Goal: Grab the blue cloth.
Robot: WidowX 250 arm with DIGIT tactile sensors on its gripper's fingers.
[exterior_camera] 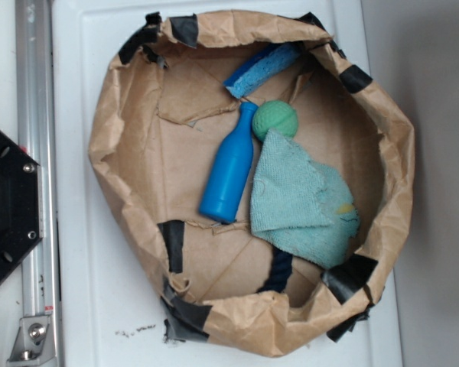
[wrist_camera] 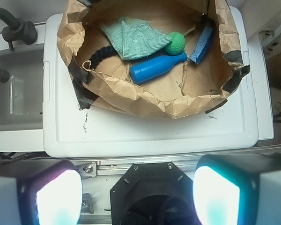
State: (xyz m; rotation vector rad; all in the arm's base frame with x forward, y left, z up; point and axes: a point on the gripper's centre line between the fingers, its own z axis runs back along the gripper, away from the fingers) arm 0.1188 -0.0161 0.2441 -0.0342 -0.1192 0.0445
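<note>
Cloth: blue cloth [exterior_camera: 302, 197] lies inside paper bag [exterior_camera: 122, 138], touching blue bottle [exterior_camera: 229, 170].
Gripper: gripper [wrist_camera: 138, 194] fingers spread apart, empty.

A blue cloth [exterior_camera: 302, 200] lies beside a blue bottle [exterior_camera: 231, 166] and green ball [exterior_camera: 275, 120] inside a paper-lined basket [exterior_camera: 130, 145].

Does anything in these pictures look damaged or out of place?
Yes. The brown paper bag is crumpled, torn inside and patched with black tape. The light teal-blue terry cloth has a small yellow stain and covers part of the dark navy rope.
</note>
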